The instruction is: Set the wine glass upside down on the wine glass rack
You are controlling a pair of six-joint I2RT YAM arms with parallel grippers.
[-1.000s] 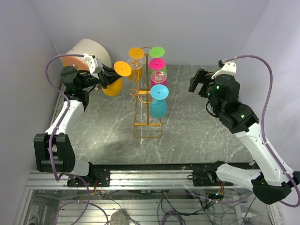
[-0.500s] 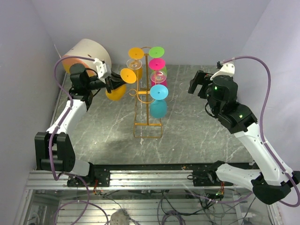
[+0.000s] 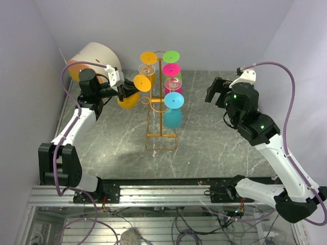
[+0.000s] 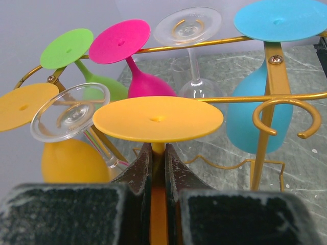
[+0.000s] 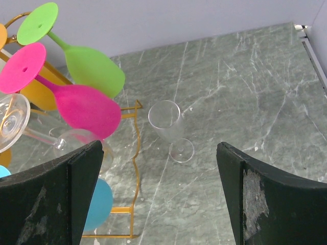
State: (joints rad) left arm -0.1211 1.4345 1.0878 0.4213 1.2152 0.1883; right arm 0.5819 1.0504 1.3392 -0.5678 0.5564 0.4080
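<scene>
A yellow-orange wine glass point(image 3: 134, 91) hangs upside down in my left gripper point(image 3: 124, 92), whose fingers point(image 4: 139, 170) are shut on its stem just under the foot disc point(image 4: 158, 119). The foot sits right at the left side of the golden wine glass rack point(image 3: 160, 148), level with an upper hook. In the left wrist view the rack's bar point(image 4: 306, 95) runs behind the disc. Green, pink, blue, orange and clear glasses hang on the rack. My right gripper point(image 3: 216, 91) hovers open to the right of the rack, holding nothing.
A clear glass point(image 5: 168, 125) stands upright on the marble table point(image 5: 245, 76), right of the rack's base point(image 5: 120, 209). A cream drum-shaped object point(image 3: 97, 57) sits at the back left corner, close behind the left arm. Walls close in on both sides.
The left gripper has carried the yellow-orange glass slightly rightward, close by the rack's left side. The right arm has barely moved.
</scene>
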